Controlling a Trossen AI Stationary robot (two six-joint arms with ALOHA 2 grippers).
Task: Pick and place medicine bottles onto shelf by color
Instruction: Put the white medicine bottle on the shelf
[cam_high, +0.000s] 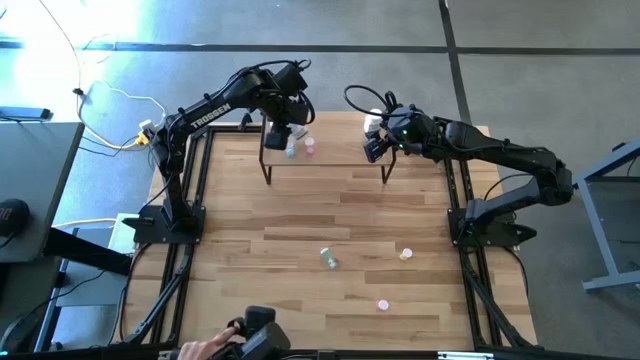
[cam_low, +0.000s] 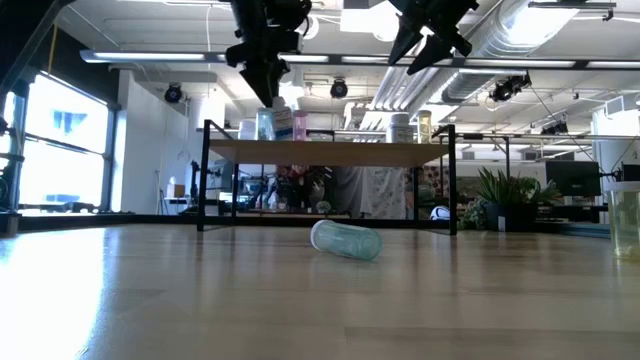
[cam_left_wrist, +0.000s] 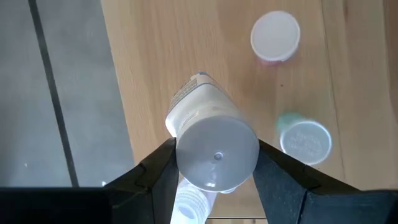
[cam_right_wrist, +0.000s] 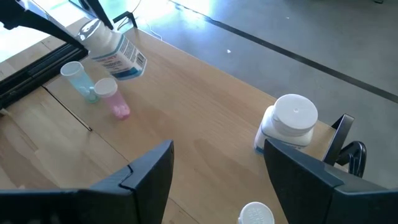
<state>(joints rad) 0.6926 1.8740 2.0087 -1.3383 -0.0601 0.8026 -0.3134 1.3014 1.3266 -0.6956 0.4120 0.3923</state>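
Observation:
The shelf stands at the table's far side. My left gripper hangs over its left end, shut on a white bottle. A pale green bottle and a pink one stand on the shelf beside it. My right gripper hovers open over the shelf's right end, near a standing white bottle and a second white cap. On the table, a green bottle lies on its side. A yellow one and a pink one are on the table too. My left gripper pinches the white bottle at its grey cap end, one finger on each side of it, coming from above. The bottle hangs tilted below the fingers. Whether its base touches the shelf top I cannot tell.
A person's hand with a dark device shows at the table's near edge. In the low view a pale translucent container stands close at the right. Bare tabletop lies between the shelf and the loose bottles. A white ribbed object shows under the held bottle.

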